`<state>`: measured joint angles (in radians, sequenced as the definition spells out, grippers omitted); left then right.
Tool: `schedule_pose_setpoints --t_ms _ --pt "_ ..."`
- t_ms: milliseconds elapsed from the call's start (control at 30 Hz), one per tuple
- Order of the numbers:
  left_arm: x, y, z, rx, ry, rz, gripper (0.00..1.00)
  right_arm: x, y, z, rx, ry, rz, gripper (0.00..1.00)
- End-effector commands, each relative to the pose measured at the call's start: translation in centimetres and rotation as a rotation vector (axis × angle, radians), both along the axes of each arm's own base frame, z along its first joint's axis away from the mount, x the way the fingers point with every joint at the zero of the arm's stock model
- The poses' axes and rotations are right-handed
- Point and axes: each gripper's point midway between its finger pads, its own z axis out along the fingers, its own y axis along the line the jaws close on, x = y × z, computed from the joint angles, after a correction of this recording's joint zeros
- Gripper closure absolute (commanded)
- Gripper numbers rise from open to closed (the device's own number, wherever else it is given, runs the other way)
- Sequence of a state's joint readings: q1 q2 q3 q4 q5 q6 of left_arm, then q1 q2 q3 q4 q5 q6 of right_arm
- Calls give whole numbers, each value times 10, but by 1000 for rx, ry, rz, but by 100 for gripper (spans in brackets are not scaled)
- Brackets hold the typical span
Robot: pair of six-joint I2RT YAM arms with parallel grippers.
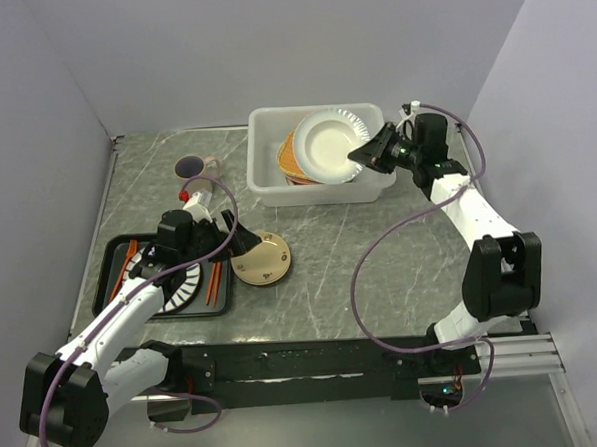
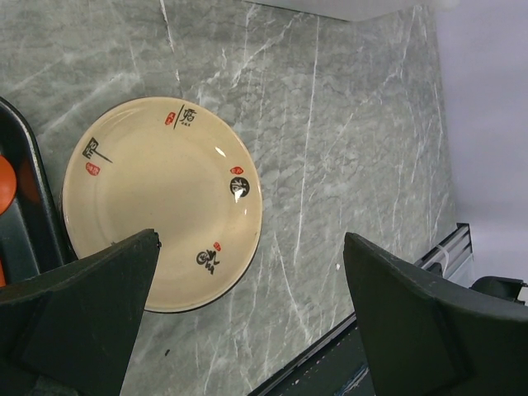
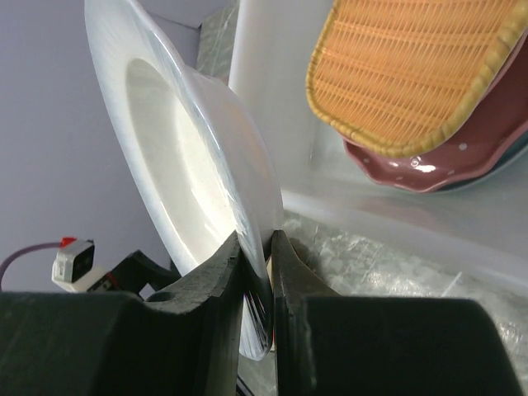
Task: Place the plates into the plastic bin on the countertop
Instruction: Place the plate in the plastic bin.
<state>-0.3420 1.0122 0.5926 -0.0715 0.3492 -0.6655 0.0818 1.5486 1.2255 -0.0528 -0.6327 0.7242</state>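
A plain white plate (image 1: 329, 142) (image 3: 194, 177) hangs tilted over the white plastic bin (image 1: 268, 175), and my right gripper (image 1: 363, 154) (image 3: 257, 247) is shut on its rim. Inside the bin lie an orange squarish plate (image 1: 288, 156) (image 3: 412, 74) and a dark red plate (image 3: 429, 165) under it. A small tan plate (image 1: 261, 257) (image 2: 161, 202) with black and red marks lies on the countertop (image 1: 379, 229). My left gripper (image 1: 229, 239) (image 2: 252, 247) hovers above the tan plate's left edge, open and holding nothing. Another plate (image 1: 182, 287) with dark stripes lies on the black tray, mostly hidden by the left arm.
A black tray (image 1: 118, 255) at the left holds orange utensils (image 1: 215, 283). A dark-filled mug (image 1: 188, 167) stands at the back left, with a small red object (image 1: 185, 195) near it. The table's front rail (image 2: 396, 297) runs along the near edge.
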Motion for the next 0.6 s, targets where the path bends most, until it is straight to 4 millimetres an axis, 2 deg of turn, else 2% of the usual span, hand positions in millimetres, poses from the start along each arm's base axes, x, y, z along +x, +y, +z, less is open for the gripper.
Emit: schedule_pose_setpoints --t_ms 0,33,100,133,200,233,567 --pt "7 -1 18 -1 -70 -3 1 23 8 49 51 -142 13 100" --pt "7 0 17 0 -70 -2 1 26 9 53 54 -149 13 100" --pt "7 -1 18 0 -72 -2 1 32 12 47 50 -134 16 100" --pt "7 0 17 1 -69 -2 1 36 14 53 46 -145 15 100" --pt "7 0 17 1 -71 -3 1 42 18 46 35 -127 19 100" --pt "7 0 17 2 -70 -1 1 46 20 52 35 -139 17 100" --pt "7 0 16 7 -70 1 1 76 35 42 47 -114 31 100"
